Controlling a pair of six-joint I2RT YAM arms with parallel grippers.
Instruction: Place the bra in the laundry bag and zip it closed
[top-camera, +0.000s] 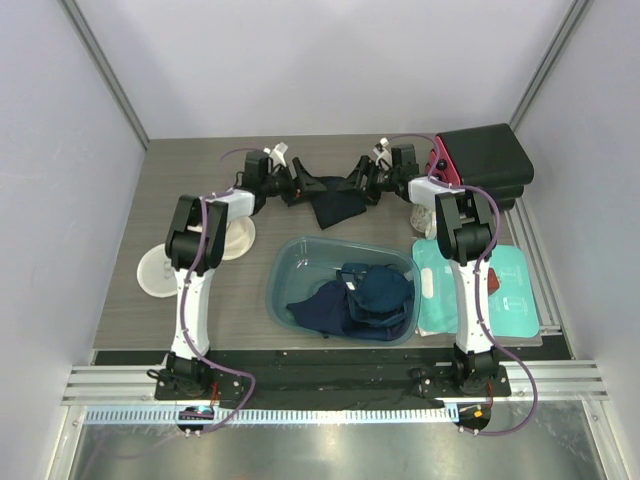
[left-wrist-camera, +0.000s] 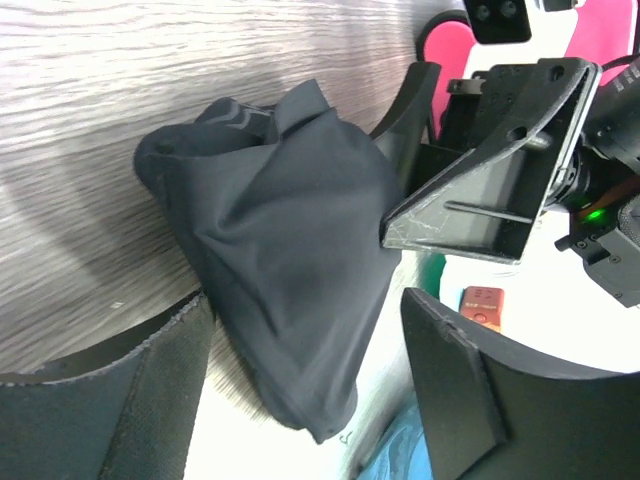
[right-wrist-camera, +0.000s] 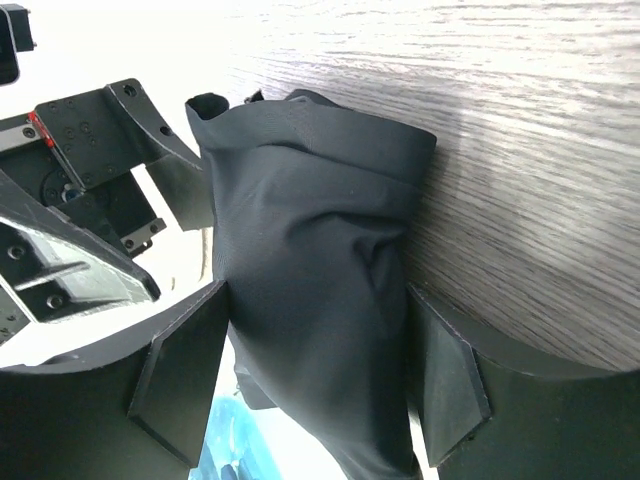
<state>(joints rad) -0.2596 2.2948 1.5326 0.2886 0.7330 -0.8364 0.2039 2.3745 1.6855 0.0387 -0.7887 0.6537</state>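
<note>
The bra (top-camera: 335, 207) is a crumpled black fabric bundle at the far middle of the table, between my two grippers. My left gripper (top-camera: 298, 187) is open, and the bra (left-wrist-camera: 290, 230) lies against its left finger with a gap to the right finger. My right gripper (top-camera: 358, 182) faces it from the other side. Its jaws are wide apart with the bra (right-wrist-camera: 310, 200) filling the space between its fingers (right-wrist-camera: 190, 370). The cream-white laundry bag (top-camera: 160, 270) lies far left as two round discs, beside the left arm and away from both grippers.
A blue basin (top-camera: 282, 262) holding navy clothes sits at centre front. A flat teal pouch (top-camera: 500, 300) lies at the right. A black and red box (top-camera: 485, 160) stands at the far right corner. A small cream round thing (top-camera: 424, 217) lies by the right arm.
</note>
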